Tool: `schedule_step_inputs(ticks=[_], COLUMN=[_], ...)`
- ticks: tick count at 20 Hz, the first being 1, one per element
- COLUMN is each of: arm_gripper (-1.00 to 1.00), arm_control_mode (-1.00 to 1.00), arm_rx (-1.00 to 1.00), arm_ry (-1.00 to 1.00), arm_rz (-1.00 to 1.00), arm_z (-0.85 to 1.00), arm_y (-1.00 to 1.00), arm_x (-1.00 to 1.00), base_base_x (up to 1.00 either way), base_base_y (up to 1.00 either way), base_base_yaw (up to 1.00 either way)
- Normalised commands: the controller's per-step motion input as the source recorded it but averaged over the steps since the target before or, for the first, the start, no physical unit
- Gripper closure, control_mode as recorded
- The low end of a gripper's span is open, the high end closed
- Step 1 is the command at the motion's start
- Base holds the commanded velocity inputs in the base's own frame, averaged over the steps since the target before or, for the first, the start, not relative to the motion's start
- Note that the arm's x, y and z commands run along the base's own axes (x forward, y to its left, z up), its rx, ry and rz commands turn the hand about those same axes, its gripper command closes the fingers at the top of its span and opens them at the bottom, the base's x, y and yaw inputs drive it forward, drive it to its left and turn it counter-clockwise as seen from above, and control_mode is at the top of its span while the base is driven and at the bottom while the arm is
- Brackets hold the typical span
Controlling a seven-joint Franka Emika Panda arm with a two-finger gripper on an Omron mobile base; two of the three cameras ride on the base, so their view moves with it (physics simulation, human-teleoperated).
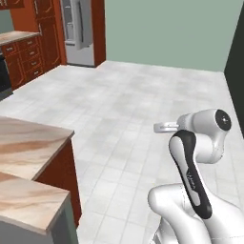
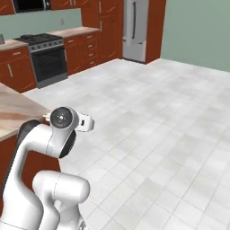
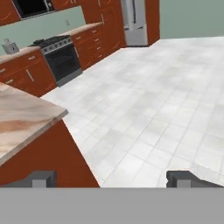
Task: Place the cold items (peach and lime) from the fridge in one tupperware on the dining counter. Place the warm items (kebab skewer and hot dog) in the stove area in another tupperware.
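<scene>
Pale grey-white tiled floor (image 2: 148, 117), broad and open. Sage-green walls (image 1: 162, 28). Red-brown base cabinets (image 2: 83, 51) with drawers along the far wall. Small toaster (image 3: 9, 46) on the light worktop. Dark microwave (image 3: 30, 6) mounted above.

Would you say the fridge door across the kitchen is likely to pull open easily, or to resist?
The fridge stands shut, tall and full-height, so its door probably feels heavy and resists at first. Its long upright handle looks rigid, likely a firm hold. The pincer is open and far away.
</scene>
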Motion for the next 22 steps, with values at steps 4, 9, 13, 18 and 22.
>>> schedule_step_inputs(ticks=[4, 9, 13, 18, 22], arm_gripper=[-1.0, -1.0, -1.0, -1.0, -1.0], arm_control_mode=[1.0, 1.0, 1.0, 1.0, 1.0], arm_rx=[0.0, 0.0, 0.0, 0.0, 0.0], arm_ry=[0.0, 0.0, 0.0, 0.0, 0.0], arm_rz=[0.0, 0.0, 0.0, 0.0, 0.0], arm_z=[0.0, 0.0, 0.0, 0.0, 0.0], arm_y=[0.0, 0.0, 0.0, 0.0, 0.0], arm_x=[0.0, 0.0, 0.0, 0.0, 0.0], base_base_x=[1.0, 1.0, 1.0, 1.0, 1.0], base_base_y=[-0.71, -0.61, -0.55, -0.55, -0.49], base_base_yaw=[0.32, 0.36, 0.38, 0.37, 0.34])
